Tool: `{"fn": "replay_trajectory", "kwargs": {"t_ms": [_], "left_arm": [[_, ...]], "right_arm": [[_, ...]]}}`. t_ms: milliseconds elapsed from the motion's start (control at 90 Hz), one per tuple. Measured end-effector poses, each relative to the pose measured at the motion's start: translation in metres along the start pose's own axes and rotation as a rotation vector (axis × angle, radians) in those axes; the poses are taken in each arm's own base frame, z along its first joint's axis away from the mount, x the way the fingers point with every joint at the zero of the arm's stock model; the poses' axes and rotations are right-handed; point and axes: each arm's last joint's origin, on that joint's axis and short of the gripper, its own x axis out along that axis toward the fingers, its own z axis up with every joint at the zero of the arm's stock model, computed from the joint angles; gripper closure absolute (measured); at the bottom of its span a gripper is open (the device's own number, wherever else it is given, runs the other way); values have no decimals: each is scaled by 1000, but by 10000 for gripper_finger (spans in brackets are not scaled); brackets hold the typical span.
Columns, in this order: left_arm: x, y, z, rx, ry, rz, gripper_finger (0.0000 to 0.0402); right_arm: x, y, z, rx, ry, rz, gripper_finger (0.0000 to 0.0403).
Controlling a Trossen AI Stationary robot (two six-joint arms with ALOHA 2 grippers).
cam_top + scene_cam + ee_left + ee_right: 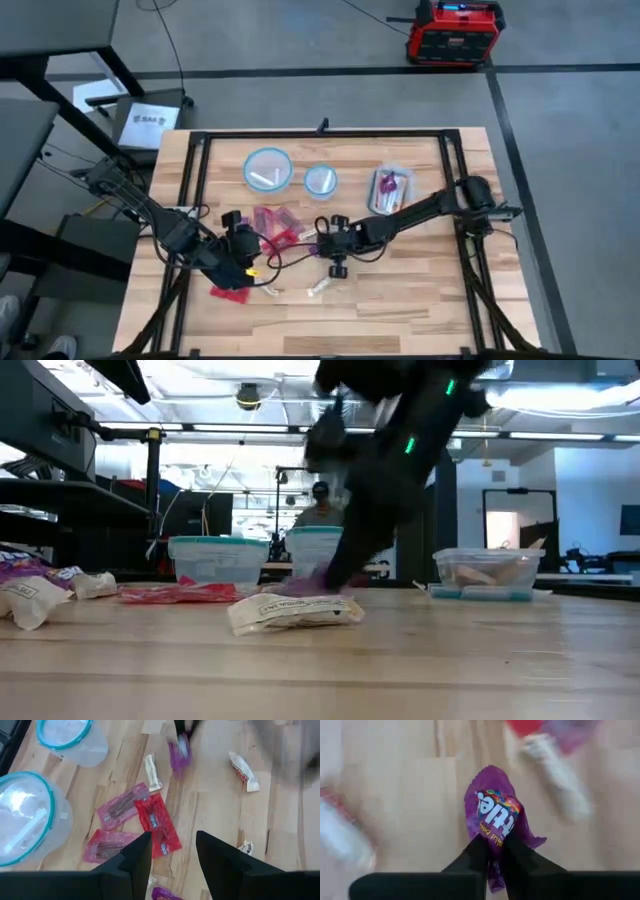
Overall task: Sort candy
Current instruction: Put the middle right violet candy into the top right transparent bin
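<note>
- The right arm reaches from the right side of the light wooden table toward its middle, stretched low and long across the boards.
- The right gripper is closed tight on a crinkled purple candy packet; in the right wrist view, the two dark fingers pinch its lower end and the packet stands up between them.
- In the left wrist view, this purple packet hangs under the right gripper, near a cream wrapped stick.
- The left arm comes from the left edge, bent, and the left gripper hovers above the flat red packets. Its fingers are apart with a narrow gap and hold nothing.
- Red packets lie in the middle of the table, between the two grippers and in front of the containers.
- A white wrapped candy lies alone nearer the front edge; the low view shows it as a flat white packet.
- A large round clear container with blue rim, a smaller round one and a rectangular clear container stand in a row at the far side. The rectangular one holds some purple and cream candy.
</note>
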Motion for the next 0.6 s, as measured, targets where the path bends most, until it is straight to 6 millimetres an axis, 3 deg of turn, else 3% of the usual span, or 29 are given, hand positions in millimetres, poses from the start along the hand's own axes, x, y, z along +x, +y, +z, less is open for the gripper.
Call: {"fn": "replay_trajectory", "kwargs": {"t_ms": [89, 311, 389, 600], "left_arm": [[0, 0, 0, -5, -1, -1, 263], [0, 0, 0, -6, -2, -1, 263], [0, 0, 0, -7, -3, -1, 263], [0, 0, 0, -4, -3, -1, 263]], "right_arm": [[-45, -22, 1, 1, 13, -89, 392], [-126, -79, -26, 125, 91, -356, 392], [-137, -96, -47, 201, 99, -395, 391], [-142, -123, -103, 451, 103, -452, 381]]}}
